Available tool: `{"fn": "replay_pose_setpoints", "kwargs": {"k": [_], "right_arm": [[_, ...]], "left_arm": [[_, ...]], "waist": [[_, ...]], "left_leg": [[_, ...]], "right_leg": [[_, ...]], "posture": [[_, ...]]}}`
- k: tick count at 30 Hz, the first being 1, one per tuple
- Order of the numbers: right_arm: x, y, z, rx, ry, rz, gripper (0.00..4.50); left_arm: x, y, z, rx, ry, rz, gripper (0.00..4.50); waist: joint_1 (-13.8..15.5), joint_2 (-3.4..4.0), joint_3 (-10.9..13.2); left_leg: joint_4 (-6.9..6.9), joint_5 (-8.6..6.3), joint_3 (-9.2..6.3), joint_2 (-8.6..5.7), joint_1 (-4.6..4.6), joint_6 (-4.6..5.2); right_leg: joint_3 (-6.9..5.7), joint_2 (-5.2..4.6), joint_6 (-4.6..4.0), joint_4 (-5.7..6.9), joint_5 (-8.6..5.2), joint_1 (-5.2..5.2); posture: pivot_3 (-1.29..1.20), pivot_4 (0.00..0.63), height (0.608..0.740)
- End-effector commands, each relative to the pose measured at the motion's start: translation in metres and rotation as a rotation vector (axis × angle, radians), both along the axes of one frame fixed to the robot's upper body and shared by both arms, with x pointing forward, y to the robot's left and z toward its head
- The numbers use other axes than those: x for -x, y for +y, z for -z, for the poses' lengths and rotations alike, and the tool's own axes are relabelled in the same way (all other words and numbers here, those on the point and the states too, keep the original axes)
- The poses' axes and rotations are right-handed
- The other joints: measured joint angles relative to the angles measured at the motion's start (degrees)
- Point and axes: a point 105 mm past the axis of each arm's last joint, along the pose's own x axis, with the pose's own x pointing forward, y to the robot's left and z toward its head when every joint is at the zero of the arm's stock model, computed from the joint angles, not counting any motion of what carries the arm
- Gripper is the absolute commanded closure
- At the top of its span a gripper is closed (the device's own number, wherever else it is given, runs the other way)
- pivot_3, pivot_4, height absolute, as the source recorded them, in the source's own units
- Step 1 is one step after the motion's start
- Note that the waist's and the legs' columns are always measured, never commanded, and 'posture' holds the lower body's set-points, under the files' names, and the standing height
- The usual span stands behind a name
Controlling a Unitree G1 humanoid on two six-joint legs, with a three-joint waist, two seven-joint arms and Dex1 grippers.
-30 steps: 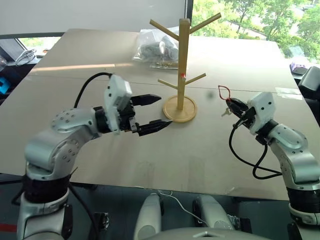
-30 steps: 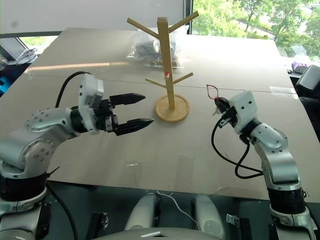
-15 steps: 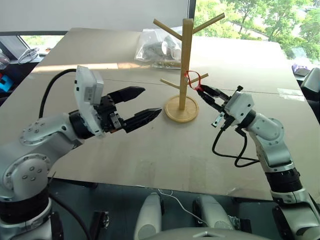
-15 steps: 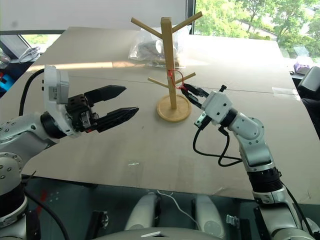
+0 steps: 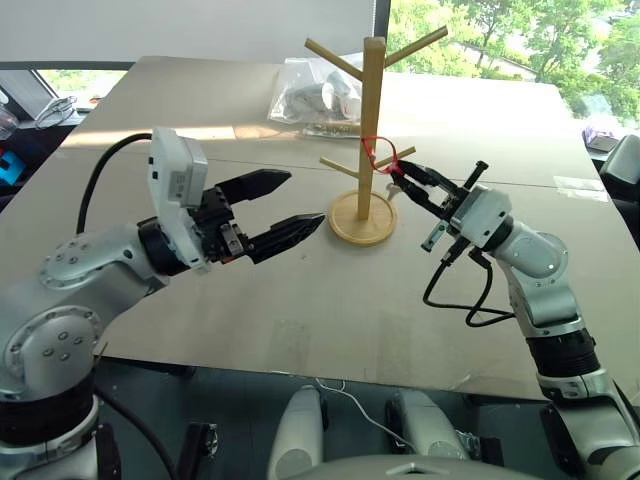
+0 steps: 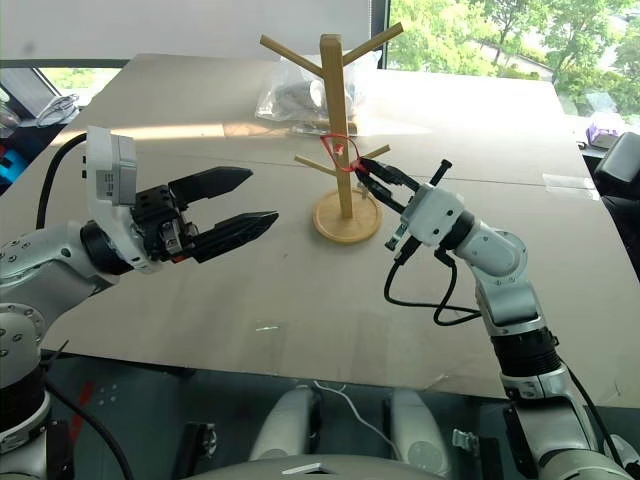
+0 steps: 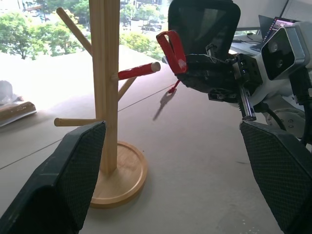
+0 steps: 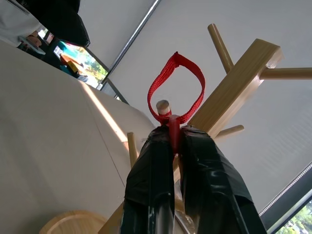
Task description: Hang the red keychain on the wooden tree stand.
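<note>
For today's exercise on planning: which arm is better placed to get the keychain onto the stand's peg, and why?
Right. The right gripper is shut on the keychain, its loop at a peg tip of the stand. The left gripper is open, apart.

Silver-grey jointed arms, rounded shells dotted with small screws. White boxy wrist blocks behind each gripper. Left gripper point(image 5: 290, 207) and right gripper point(image 5: 405, 177) fitted with black tapered fingers. Black cables looped from both wrists. Textured black finger pads point(image 7: 73, 185).
</note>
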Motion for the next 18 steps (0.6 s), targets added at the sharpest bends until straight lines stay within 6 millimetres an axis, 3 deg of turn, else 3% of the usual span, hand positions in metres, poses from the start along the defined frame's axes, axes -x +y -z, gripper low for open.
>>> {"fn": "replay_pose_setpoints", "kwargs": {"k": [1, 9, 16, 18], "right_arm": [[0.000, 0.007, -0.005, 0.008, -0.012, -0.017, 4.43], [-0.017, 0.004, 0.002, 0.006, 0.092, 0.047, 4.43], [-0.019, 0.002, 0.003, 0.007, 0.122, 0.063, 4.43], [-0.019, 0.001, 0.005, 0.026, 0.136, 0.059, 3.61]], "left_arm": [[0.003, -0.003, -0.009, -0.008, -0.052, 0.021, 0.00], [0.004, -0.004, -0.008, -0.012, -0.055, 0.025, 0.00], [0.003, -0.004, -0.006, -0.014, -0.057, 0.022, 0.00], [0.000, -0.002, -0.005, -0.032, -0.051, 0.005, 0.00]], "waist": [[-0.03, 0.00, 0.00], [-0.06, 0.00, 0.00], [-0.08, 0.00, 0.00], [-0.09, 0.00, 0.00]], "left_leg": [[0.00, 0.00, 0.00, 0.00, 0.00, 0.00], [0.00, 0.00, 0.00, 0.00, 0.00, 0.00], [0.00, 0.00, 0.00, 0.00, 0.00, 0.00], [0.00, 0.00, 0.00, 0.00, 0.00, 0.00]], "right_leg": [[0.00, 0.00, 0.00, 0.00, 0.00, 0.00], [0.00, 0.00, 0.00, 0.00, 0.00, -0.01], [0.00, 0.00, 0.00, 0.00, 0.00, -0.01], [0.00, 0.01, 0.00, 0.00, 0.00, -0.01]], "posture": [[0.00, 0.150, 0.740], [0.00, 0.150, 0.740], [0.00, 0.150, 0.740], [0.00, 0.150, 0.740]]}}
